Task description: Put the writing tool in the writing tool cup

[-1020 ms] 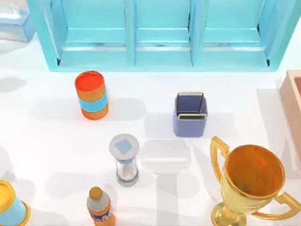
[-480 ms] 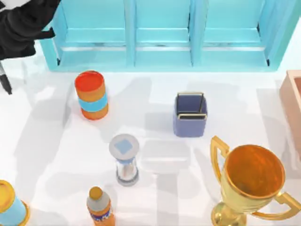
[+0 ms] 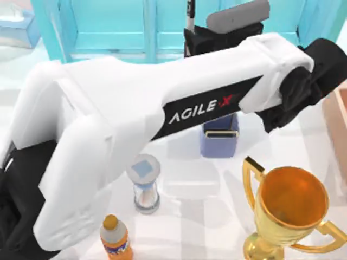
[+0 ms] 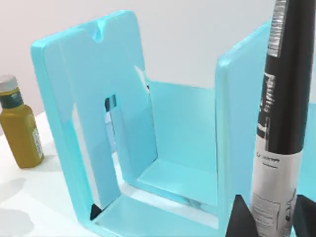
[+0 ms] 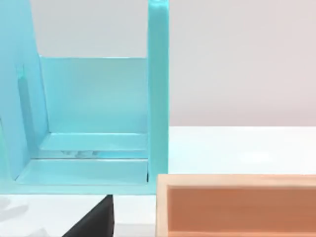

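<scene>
Slim black writing tool (image 4: 280, 123) with white printed label, seemingly upright, clamped in the left gripper (image 4: 269, 217).

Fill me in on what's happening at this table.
The left arm reaches across the table with the writing tool clamped upright in its end effector, up near the turquoise rack at the back. The writing tool cup sits below the arm, beside the gold trophy; the pen isn't in it yet.
</scene>
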Controlling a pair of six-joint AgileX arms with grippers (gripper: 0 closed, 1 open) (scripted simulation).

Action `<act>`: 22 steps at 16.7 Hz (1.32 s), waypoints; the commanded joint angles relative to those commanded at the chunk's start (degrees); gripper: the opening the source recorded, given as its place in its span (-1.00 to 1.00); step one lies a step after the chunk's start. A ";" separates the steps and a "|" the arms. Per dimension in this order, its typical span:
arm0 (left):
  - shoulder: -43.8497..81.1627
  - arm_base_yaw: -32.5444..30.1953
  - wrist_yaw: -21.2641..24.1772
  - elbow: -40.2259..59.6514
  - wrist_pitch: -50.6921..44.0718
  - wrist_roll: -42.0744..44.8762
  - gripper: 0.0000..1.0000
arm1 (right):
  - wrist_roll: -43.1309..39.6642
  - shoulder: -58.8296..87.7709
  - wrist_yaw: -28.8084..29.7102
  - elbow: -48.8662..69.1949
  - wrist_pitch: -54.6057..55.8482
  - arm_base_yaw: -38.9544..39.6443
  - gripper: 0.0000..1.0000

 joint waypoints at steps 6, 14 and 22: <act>4.40 -8.23 -8.31 2.29 2.71 -5.47 -1.00 | 0.00 0.00 0.00 0.00 0.00 0.00 1.00; 4.04 -6.94 -9.04 3.71 7.82 -6.83 -1.00 | 0.00 0.00 0.00 0.00 0.00 0.00 1.00; 5.97 -8.08 -8.18 7.84 -4.15 -12.54 -1.00 | 0.00 0.00 0.00 0.00 0.00 0.00 1.00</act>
